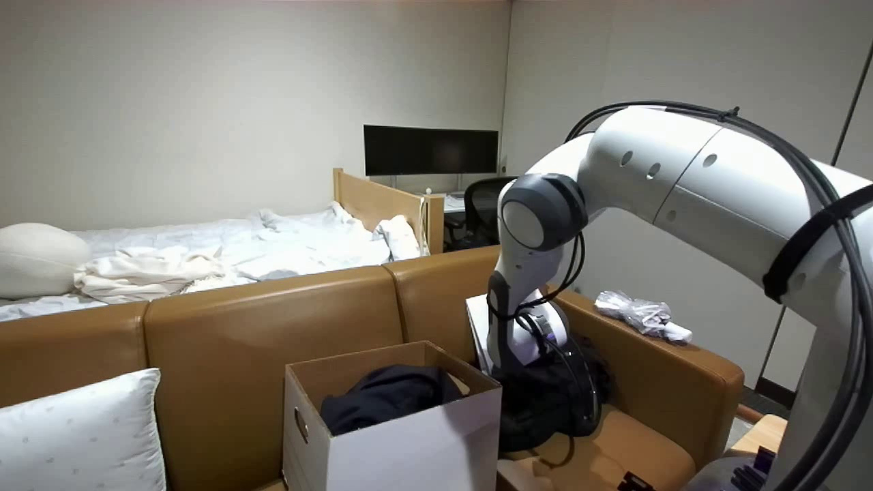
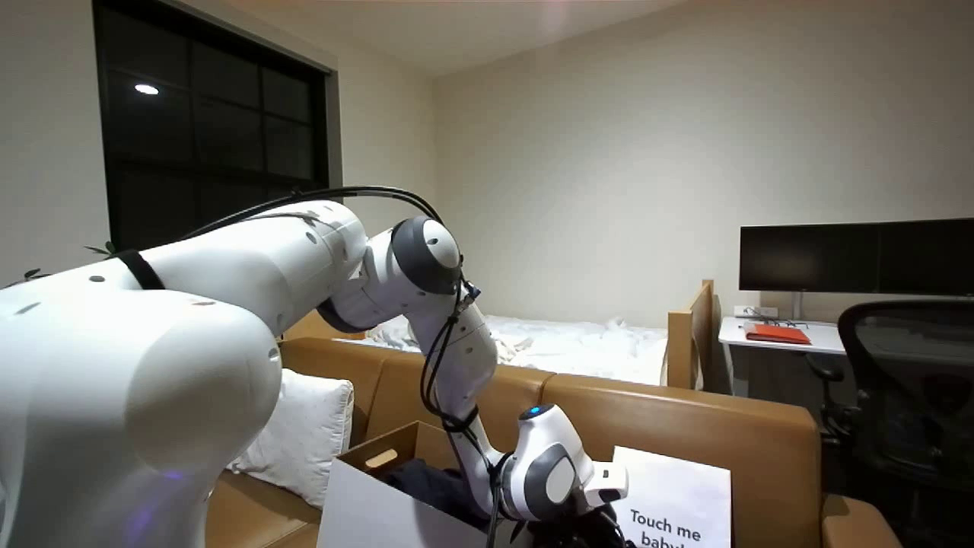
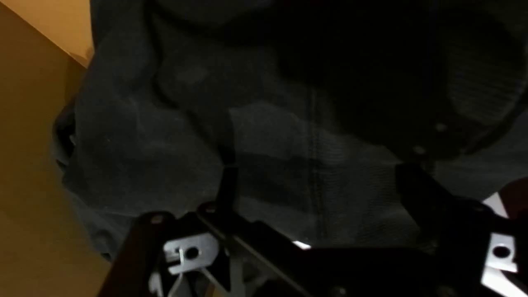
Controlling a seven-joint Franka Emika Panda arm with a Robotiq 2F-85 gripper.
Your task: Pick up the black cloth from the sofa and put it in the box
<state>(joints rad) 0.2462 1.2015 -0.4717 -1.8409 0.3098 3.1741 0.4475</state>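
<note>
Ok so rn I've got the arm [image 1: 716,184] bent down over the brown sofa [image 1: 273,320], w/ the gripper [image 3: 317,169] right at the black cloth [image 3: 268,136]. Wrist cam has the jaws spread wide, one tip either side of a seam [image 3: 313,173], w/ dark fabric filling most of the view btwn and beyond them. Can't tell tbh if the tips actually touch it, it's black on black down there.

Cloth pos: bunched up on the seat, btwn the box [image 1: 409,450] and the armrest [image 1: 668,385], which has a crinkly clear plastic bundle [image 1: 634,314] on top. Box is white outside, brown inside, open at the top, w/ some dark navy fabric [image 1: 389,399] in it. Can't tell if cloth and box wall touch, FWIW.

A white sign [image 2: 673,483] leans on the sofa near the cloth, says "Touch me" + a line cut off by the bottom edge. White cushion [image 1: 89,429] sits on the opposite side of the box from the cloth.

BG stuff: bed [image 1: 385,198] w/ rumpled white bedding [image 1: 286,239] behind the sofa in both exterior views, plus a dark monitor [image 2: 806,259] over a white desk [image 2: 825,342] w/ a flat red thing [image 2: 776,333] on it, and a black mesh chair [image 2: 913,358] next to that. Small blue light [image 2: 536,412] glows on the arm in an exterior view.
</note>
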